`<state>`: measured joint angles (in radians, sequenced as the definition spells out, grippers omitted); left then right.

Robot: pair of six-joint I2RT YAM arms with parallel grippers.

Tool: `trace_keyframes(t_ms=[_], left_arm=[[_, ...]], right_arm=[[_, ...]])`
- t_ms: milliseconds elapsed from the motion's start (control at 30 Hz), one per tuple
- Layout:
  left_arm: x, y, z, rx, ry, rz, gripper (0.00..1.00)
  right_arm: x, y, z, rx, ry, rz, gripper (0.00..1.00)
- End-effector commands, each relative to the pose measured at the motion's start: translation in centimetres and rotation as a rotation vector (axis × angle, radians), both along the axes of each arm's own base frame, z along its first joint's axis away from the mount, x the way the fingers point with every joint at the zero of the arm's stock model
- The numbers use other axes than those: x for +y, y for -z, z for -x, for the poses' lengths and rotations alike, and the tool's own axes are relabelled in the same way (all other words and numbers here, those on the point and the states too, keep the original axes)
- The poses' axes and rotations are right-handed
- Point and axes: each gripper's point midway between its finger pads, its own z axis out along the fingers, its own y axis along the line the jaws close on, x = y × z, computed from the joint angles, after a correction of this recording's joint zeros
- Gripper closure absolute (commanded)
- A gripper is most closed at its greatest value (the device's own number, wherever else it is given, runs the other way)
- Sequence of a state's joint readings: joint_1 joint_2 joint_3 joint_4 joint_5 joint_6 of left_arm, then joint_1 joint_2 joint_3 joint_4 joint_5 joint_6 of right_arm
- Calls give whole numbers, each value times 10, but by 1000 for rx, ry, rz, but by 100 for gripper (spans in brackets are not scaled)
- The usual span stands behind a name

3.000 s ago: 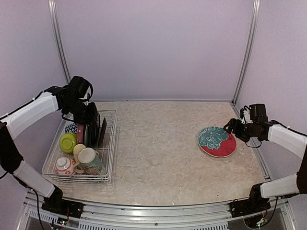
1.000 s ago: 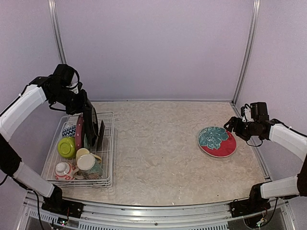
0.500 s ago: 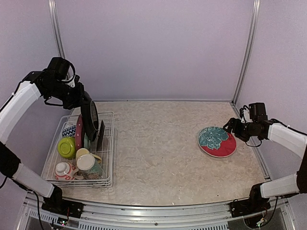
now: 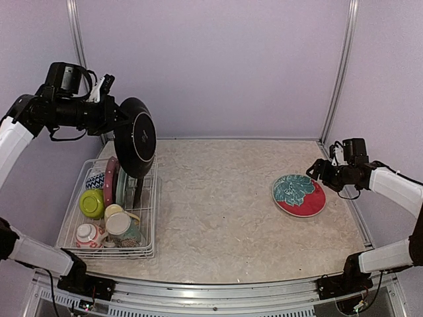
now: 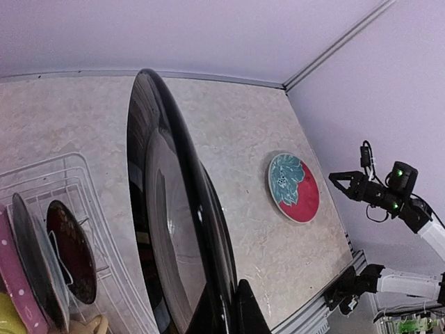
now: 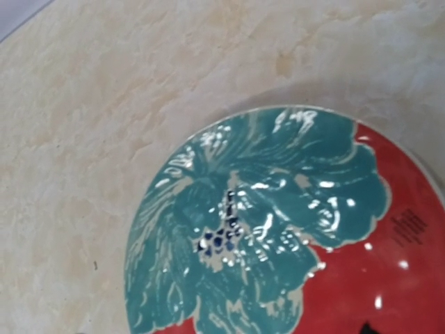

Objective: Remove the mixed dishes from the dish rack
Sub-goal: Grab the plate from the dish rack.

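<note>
Two plates out: left jaws clamp black plate (image 4: 137,137) above dish rack (image 4: 153,218); right jaws gape wide beside red floral plate (image 4: 299,195) on bench (image 4: 218,211).

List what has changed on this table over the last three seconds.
The left tool, shut on the black plate, has lifted it out of the dish rack; it now hangs roughly upright above the rack's far end. Unchanged: the other dishes in the rack, the red floral plate flat on the table, and the open right tool beside it.
</note>
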<state>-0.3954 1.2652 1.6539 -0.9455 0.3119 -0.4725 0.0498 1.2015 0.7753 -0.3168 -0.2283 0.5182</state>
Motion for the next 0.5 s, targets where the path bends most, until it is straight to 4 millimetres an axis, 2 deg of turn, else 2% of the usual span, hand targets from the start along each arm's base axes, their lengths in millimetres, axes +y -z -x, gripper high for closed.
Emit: trace_keyframes(t_ms=[0,133,233,367,467], left_arm=[[-43,-83,18,-386,166,39,100],[-79,-82,17,-589,189,-140,100],[-115,-64,10,-729,186,-314,100],[-174,-16,-7,-882,194,-561,100],[-207,7,-7,-986,177,-668,100]], right_arm=[[14,-7,-3,-14,-36,-22,19],[26,-12,-6,-25,-60,-35,18],[42,-17,-9,-33,-93,-51,18],[74,-26,-10,-43,-174,-141,16],[94,-36,-9,-67,-226,-252,15]])
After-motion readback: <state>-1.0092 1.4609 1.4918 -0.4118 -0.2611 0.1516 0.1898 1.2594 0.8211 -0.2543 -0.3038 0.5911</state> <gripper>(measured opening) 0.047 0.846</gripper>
